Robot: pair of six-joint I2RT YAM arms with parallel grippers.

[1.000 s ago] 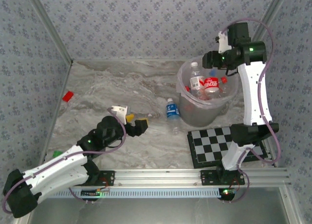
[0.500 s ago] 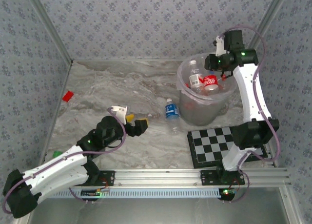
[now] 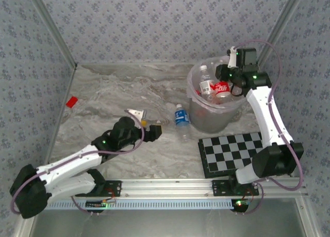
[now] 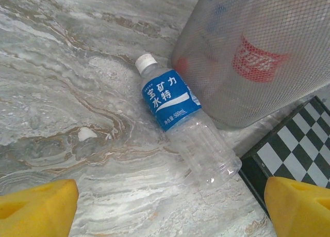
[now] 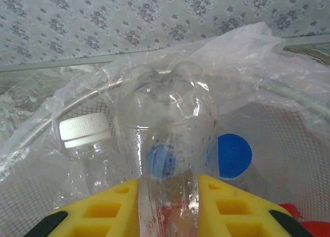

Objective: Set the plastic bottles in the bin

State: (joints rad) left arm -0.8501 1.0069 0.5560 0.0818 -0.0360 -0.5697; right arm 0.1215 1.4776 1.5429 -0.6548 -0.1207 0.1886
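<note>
Plastic bottle (image 5: 167, 139), base pointing outward, is clamped in right pincer (image 5: 169, 206); left pincer (image 4: 169, 208) gapes.

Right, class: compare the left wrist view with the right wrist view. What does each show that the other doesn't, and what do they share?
Of the two, the left wrist view has a blue-labelled bottle lying on the marble table beside the bin, a corner of the checkerboard, and the open left gripper. The right wrist view has the right gripper shut on a clear bottle over the bin's mouth, a white-capped bottle, a blue cap and the bag. Shared: the bin.
</note>
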